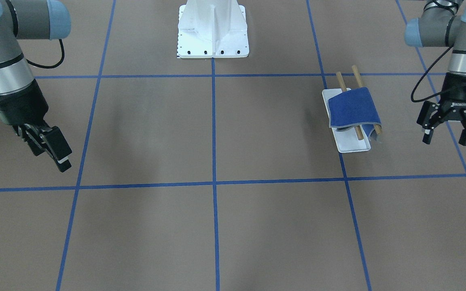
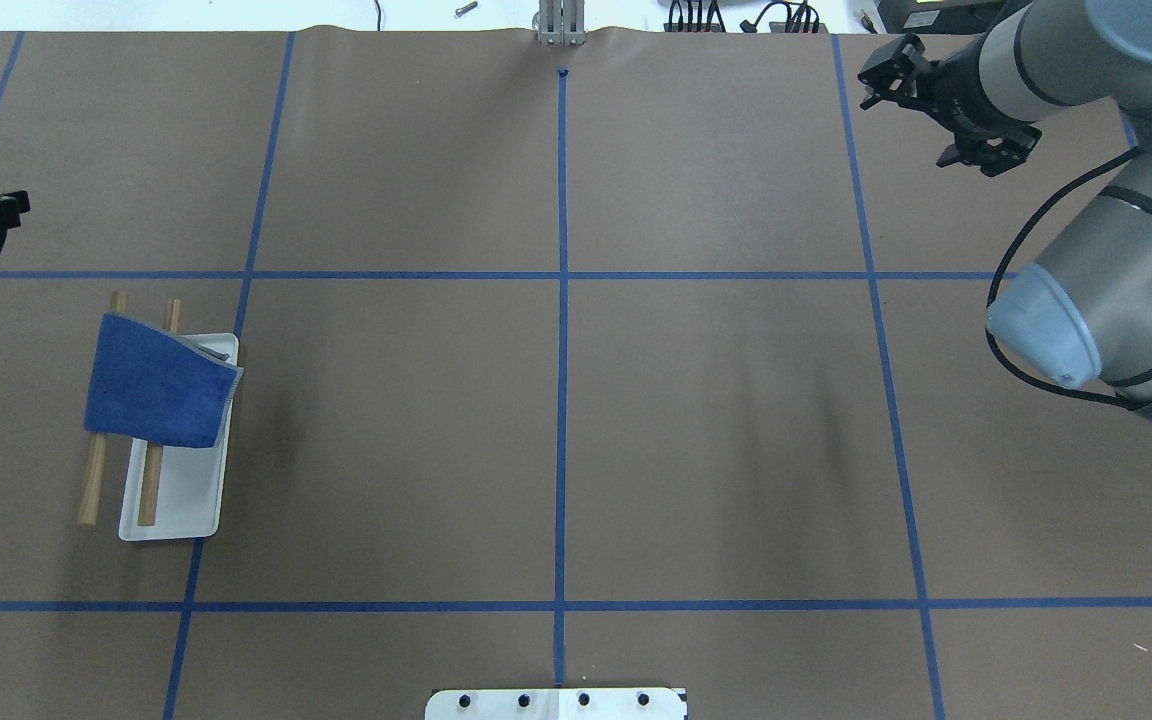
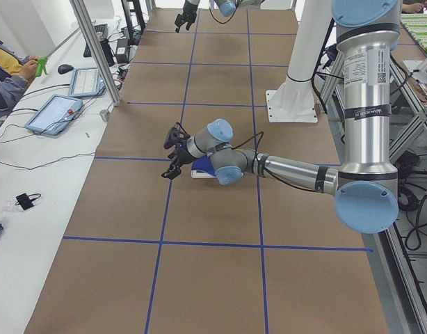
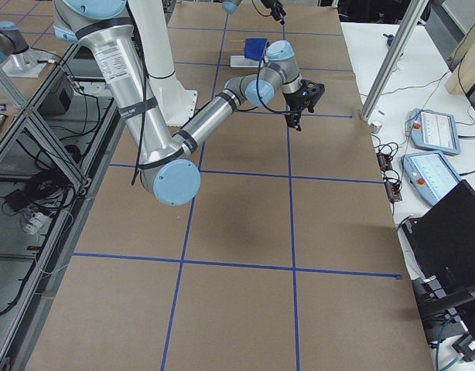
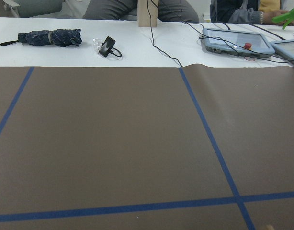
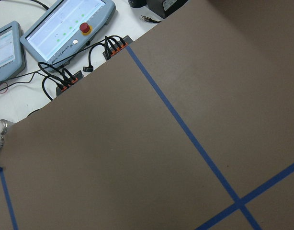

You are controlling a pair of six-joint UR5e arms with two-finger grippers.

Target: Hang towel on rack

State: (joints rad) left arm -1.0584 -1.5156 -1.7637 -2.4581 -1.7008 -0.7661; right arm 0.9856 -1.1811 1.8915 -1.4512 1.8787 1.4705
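The royal-blue towel [image 1: 354,107] lies draped over the rack's two wooden dowels [image 1: 343,83]; it also shows in the overhead view [image 2: 156,385]. The rack's white tray base [image 1: 352,145] stands on the table, and also shows in the overhead view [image 2: 181,500]. My left gripper [image 1: 446,139] hovers open and empty beside the rack, clear of the towel. My right gripper [image 2: 911,125] is open and empty, far off at the other end of the table, and also shows in the front view [image 1: 55,155]. Neither wrist view shows towel or rack.
The white bolted robot pedestal [image 1: 212,36] stands at the table's robot-side middle. Blue tape lines grid the brown table. Beyond the far edge are tablets [image 5: 238,40], a folded umbrella [image 5: 46,37], a pendant [image 6: 65,26] and cables.
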